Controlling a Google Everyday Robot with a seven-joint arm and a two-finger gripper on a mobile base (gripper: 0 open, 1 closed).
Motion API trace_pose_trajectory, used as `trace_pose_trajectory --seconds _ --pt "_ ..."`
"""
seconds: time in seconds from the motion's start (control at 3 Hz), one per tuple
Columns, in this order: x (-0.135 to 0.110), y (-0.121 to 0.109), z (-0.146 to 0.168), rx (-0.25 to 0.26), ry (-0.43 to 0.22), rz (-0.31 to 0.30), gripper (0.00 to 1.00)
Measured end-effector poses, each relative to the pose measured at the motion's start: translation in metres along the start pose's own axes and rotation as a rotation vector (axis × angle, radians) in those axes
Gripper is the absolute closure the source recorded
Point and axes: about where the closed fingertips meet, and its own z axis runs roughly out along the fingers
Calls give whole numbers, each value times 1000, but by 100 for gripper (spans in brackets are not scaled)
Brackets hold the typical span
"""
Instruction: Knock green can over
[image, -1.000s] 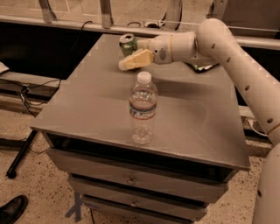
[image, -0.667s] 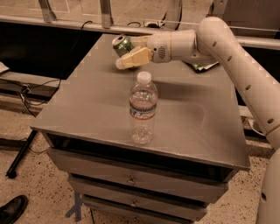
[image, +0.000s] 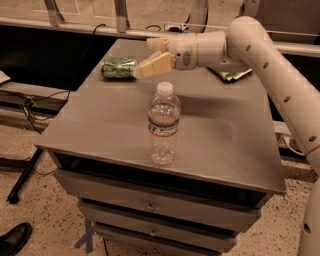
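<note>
Green can (image: 119, 67) lies on its side near the table's (image: 100, 125) far left edge. Gripper (image: 146, 57) hovers just right of it with jaws apart. The can is outside them, and the lower fingertip appears to touch its end.

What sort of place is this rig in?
Probably a lab or workshop: grey drawer cabinet as bench, speckled floor, loose cables at left. The gripper is over its far side, beside the green can lying down.
</note>
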Motion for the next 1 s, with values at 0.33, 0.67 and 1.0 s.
trace_pose_trajectory --seconds 0.33,0.67,1.0 --pt "-2 -7 -14 27 13 -33 0" --pt "-10 -30 -57 128 64 -114 0" --pt "-20 -63 -132 294 143 -181 0"
